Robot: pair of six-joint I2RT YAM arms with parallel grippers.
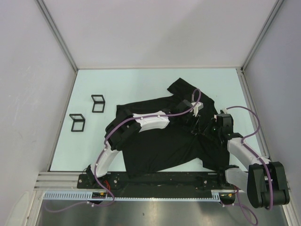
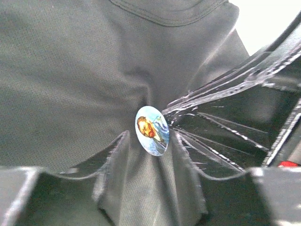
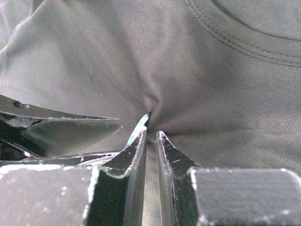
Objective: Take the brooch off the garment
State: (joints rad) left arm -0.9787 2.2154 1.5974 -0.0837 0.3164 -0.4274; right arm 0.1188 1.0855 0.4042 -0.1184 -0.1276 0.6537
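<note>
I'm seeing my left gripper [image 2: 149, 141] hanging with its fingers spread to either side of the brooch [image 2: 152, 130], which is sitting pinned on the black T-shirt [image 1: 160, 150] below the collar, while my right gripper [image 3: 150, 137] is pinching a fold of that cloth just beside it.

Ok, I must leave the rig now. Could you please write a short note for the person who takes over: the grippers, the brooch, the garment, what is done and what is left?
Left gripper: open, one finger on each side of the brooch, no grip on it.
Right gripper: shut on a fold of the garment right beside the brooch.
Brooch: oval, with a portrait, fastened to the garment near the collar.
Done: both arms are at the brooch and the cloth is held.
Left: close the left gripper on the brooch and pull it free, probably while the right one holds the cloth.
</note>
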